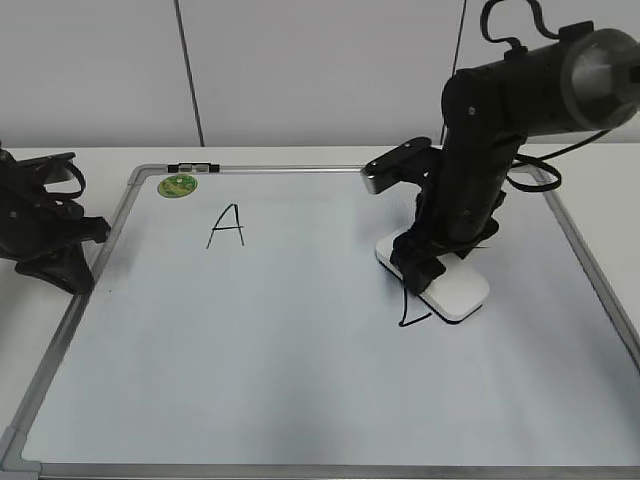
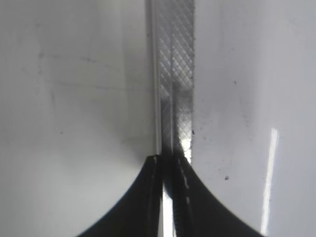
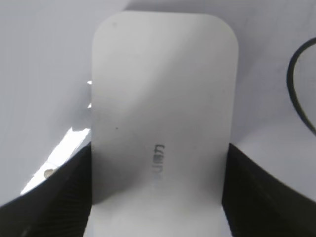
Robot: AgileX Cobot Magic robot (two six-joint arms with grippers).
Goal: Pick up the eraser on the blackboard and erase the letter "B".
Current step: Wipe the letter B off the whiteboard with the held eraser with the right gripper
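White eraser (image 3: 160,133) filling the right wrist view, right pincer (image 1: 428,268) clamped on its sides, pressed flat on the blackboard (image 1: 250,350) right of centre, over black marker strokes (image 1: 413,319), left pincer (image 2: 170,170) closed at the board's left frame, letter "A" (image 1: 227,226) upper left.

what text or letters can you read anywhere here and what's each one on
"A": black handwritten marker letter on the blackboard.
Black marker strokes beside the eraser: mostly covered by it and the right gripper, no letter readable.
Small grey lettering on the eraser's top: too blurred to read.
Round green magnet: has a pattern, too small to read.
Left wrist view: no text.
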